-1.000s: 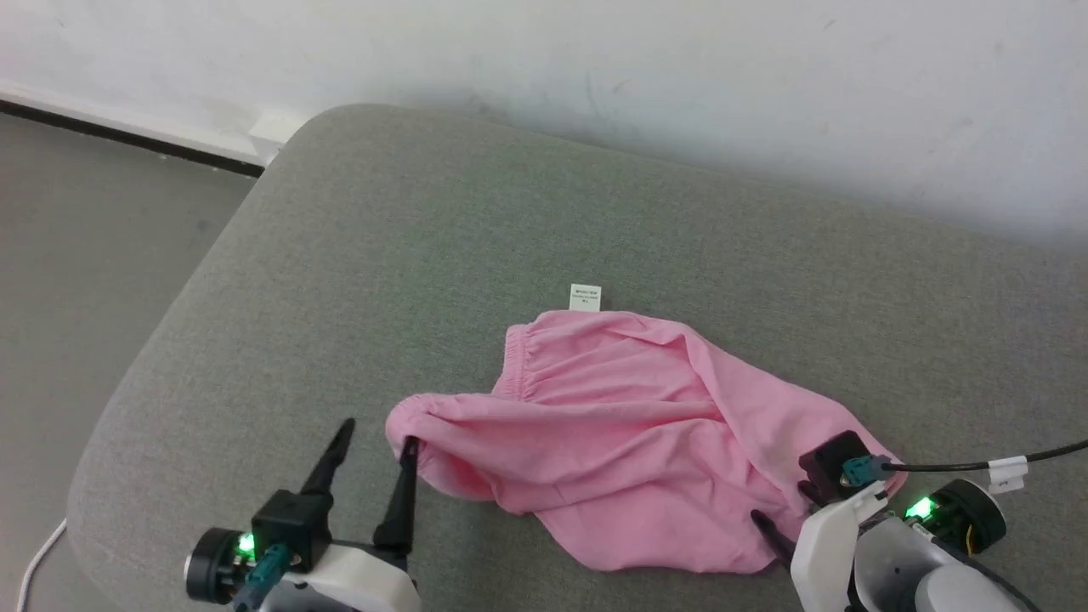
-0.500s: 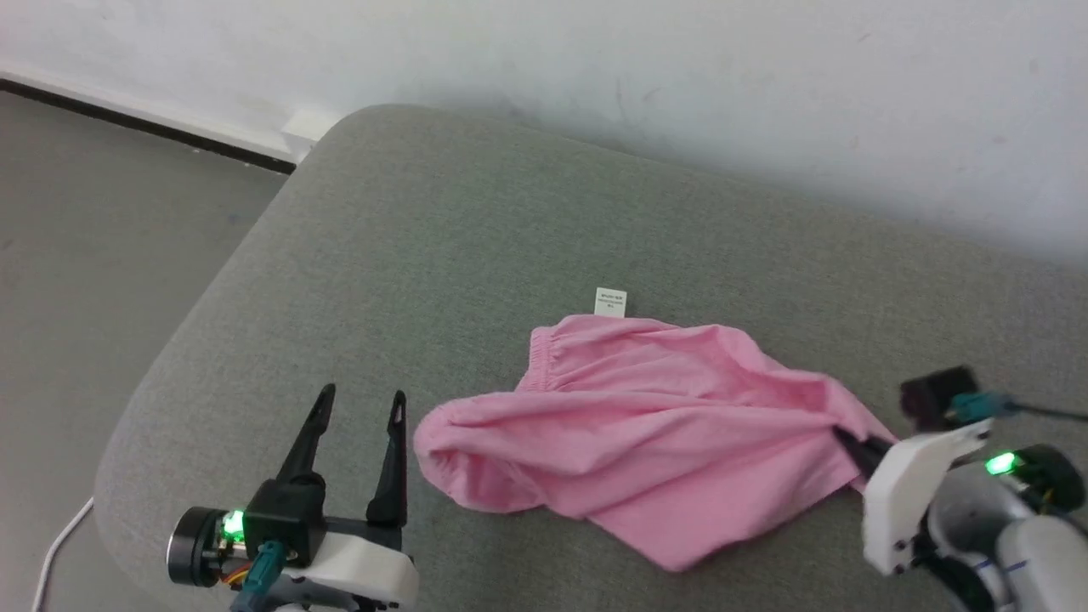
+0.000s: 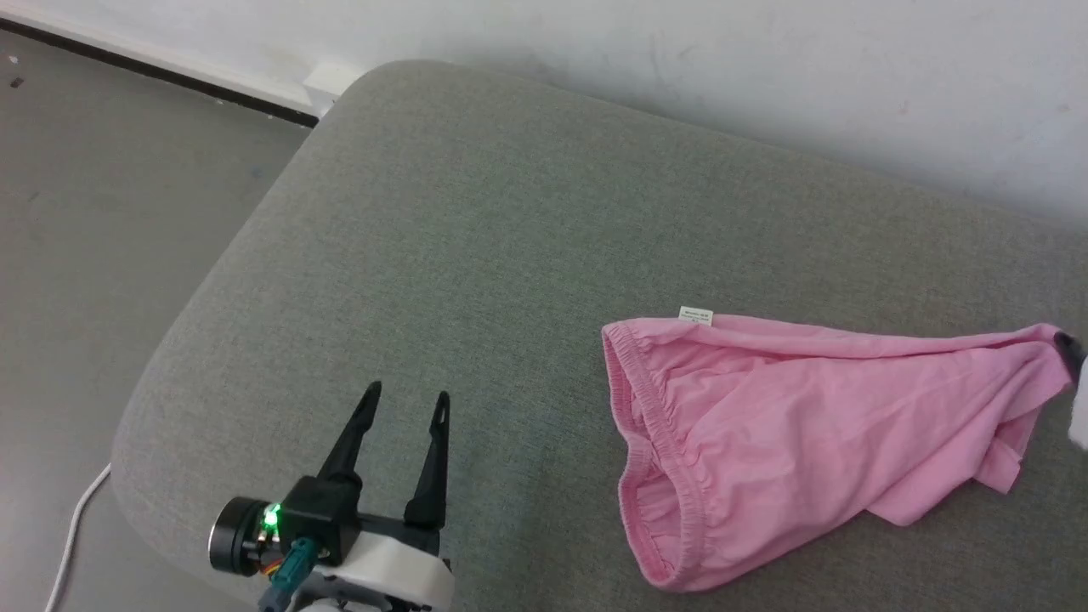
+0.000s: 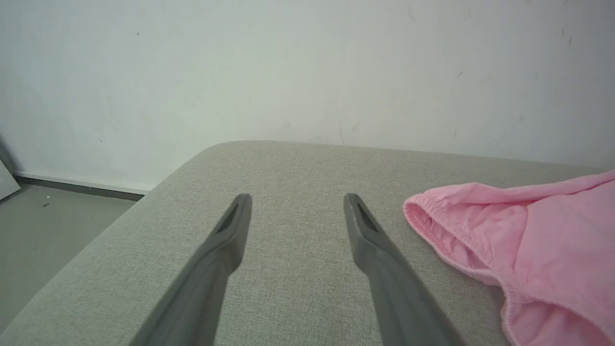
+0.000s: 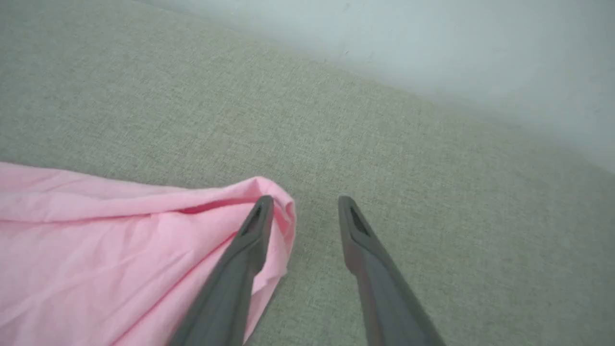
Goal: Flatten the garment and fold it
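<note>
The pink garment (image 3: 807, 425) lies spread on the grey cushion, its gathered waistband (image 3: 654, 425) facing left and its white tag (image 3: 695, 315) at the far edge. My left gripper (image 3: 404, 408) stands open over bare cushion, well left of the waistband; the left wrist view shows its gripper (image 4: 298, 202) empty, with the garment (image 4: 543, 230) off to the right. In the right wrist view my right gripper (image 5: 302, 204) has its jaws apart at the garment's (image 5: 120, 250) right corner. The cloth lies against the left finger (image 5: 250, 240). A dark fingertip (image 3: 1067, 344) shows at the head view's right edge.
The grey cushion (image 3: 476, 221) has a rounded corner at far left and drops to the floor (image 3: 93, 187) along its left edge. A white wall (image 3: 680, 51) runs behind it. A white cable (image 3: 76, 527) lies on the floor at lower left.
The right gripper shut on the garment's right corner, dragged it rightward away from the left gripper and stretched it out, then parted its jaws. The head camera has also shifted.
</note>
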